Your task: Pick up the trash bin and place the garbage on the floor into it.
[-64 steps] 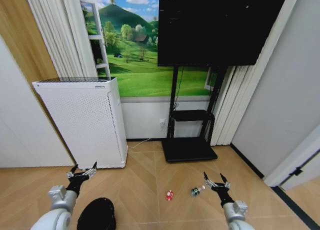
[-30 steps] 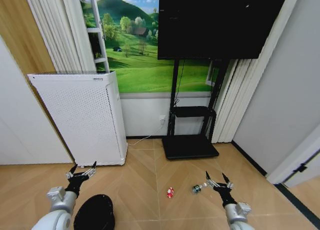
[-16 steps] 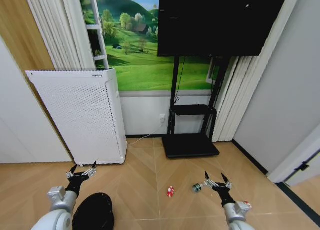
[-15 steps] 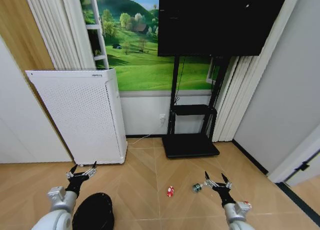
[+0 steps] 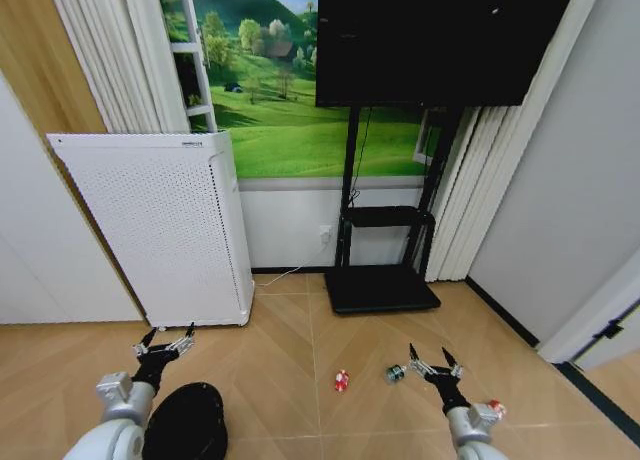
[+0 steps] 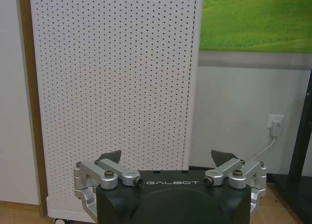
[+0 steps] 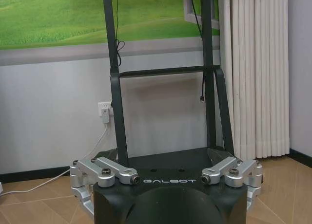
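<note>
Fingers spread, the left gripper [image 5: 165, 346] hovers just beyond the trash bin [image 5: 186, 427] at near left, the right gripper [image 5: 432, 362] beside green garbage [image 5: 394, 374]; a careless reach risks toppling the bin.

A white perforated appliance [image 5: 155, 230] stands at 10 o'clock against the wall. A black TV [image 5: 440, 45] on a black stand [image 5: 382, 290] occupies 1 o'clock. A green landscape mural [image 5: 275, 110] and white curtains [image 5: 110, 55] sit behind them.

trash bin [image 5: 186, 424] left, garbage [image 5: 342, 380] right
</note>
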